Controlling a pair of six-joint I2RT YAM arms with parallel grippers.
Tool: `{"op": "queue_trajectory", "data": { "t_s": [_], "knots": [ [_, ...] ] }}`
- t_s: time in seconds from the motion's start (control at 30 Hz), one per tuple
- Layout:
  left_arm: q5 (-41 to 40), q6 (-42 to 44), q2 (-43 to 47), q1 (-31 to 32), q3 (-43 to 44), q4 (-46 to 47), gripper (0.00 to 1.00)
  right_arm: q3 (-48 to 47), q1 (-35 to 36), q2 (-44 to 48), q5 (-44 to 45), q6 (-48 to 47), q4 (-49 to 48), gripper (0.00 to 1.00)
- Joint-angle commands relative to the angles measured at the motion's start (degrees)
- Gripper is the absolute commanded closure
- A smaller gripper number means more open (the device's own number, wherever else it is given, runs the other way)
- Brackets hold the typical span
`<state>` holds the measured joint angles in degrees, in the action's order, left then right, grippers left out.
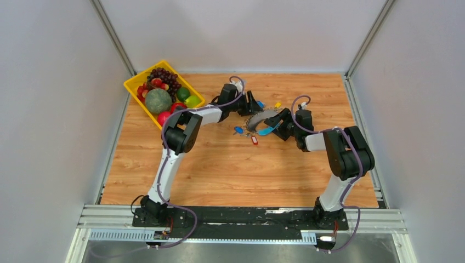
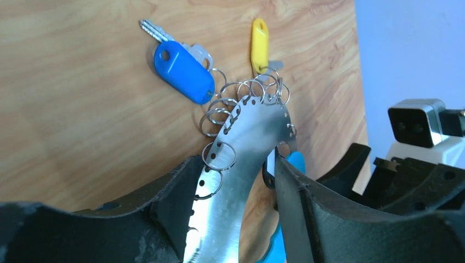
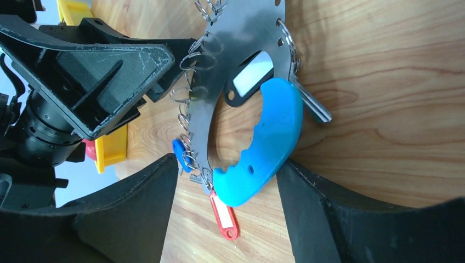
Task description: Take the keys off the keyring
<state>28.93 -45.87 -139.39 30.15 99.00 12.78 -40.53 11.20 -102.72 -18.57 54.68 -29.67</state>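
The keyring is a silver metal crescent joined to a bright blue band. It lies between both grippers at the table's middle back. Several small split rings carry the keys, with a blue tag, a yellow tag, a red tag and a black tag. My left gripper is closing across the metal part, which runs deep between its fingers. My right gripper is closing across the blue end, with the band against one fingertip and the split rings by the other.
A yellow basket of fruit stands at the back left, close behind my left arm. Grey walls close in the wooden table on three sides. The two grippers nearly face each other across the keyring.
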Motion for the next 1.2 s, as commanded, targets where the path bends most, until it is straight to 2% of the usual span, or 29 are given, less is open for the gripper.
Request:
{"op": "queue_trajectory", "data": {
  "t_s": [0.0,0.17,0.3,0.33,0.43,0.47,0.57,0.73,0.83,0.97,1.17],
  "knots": [
    [5.96,-2.70,1.69,1.85,-6.40,1.05,0.40,1.34,0.46,0.61,-3.01,-1.44,-3.78,0.29],
    [6.96,-3.85,6.61,2.49,-14.98,5.19,0.48,4.89,0.49,3.60,-3.10,-1.54,-4.40,0.39],
    [6.26,-3.66,10.47,2.56,-20.81,7.47,0.49,7.45,0.48,6.75,-2.54,-2.34,-4.38,0.54],
    [6.24,-3.54,11.52,2.55,-22.04,7.72,0.49,7.90,0.51,7.28,-2.50,-2.50,-4.47,0.60],
    [6.68,-2.97,13.40,2.47,-23.47,8.37,0.49,8.20,0.48,8.13,-3.76,-3.36,-4.45,0.94],
    [6.76,-1.37,14.55,2.29,-23.17,7.82,0.48,8.04,0.42,8.45,-4.28,-3.43,-4.06,1.00],
    [6.22,2.86,18.50,0.09,-21.83,2.24,0.43,8.29,0.48,10.47,-6.33,-4.13,-3.82,1.00],
    [1.80,11.79,31.83,-2.98,-22.83,-6.41,0.32,8.60,0.81,17.98,-7.46,-8.08,-1.97,1.00],
    [-1.87,14.36,38.53,-3.09,-28.11,-7.87,0.27,8.35,1.00,22.91,-8.90,-10.80,-1.78,1.00],
    [-3.52,12.48,50.38,-3.13,-39.22,-3.46,0.24,7.72,1.19,30.36,-9.68,-13.08,-1.38,1.00],
    [-2.85,6.80,62.78,-0.24,-55.64,9.45,0.23,5.36,1.94,38.39,-9.84,-15.03,-1.56,1.00]
  ]
}}
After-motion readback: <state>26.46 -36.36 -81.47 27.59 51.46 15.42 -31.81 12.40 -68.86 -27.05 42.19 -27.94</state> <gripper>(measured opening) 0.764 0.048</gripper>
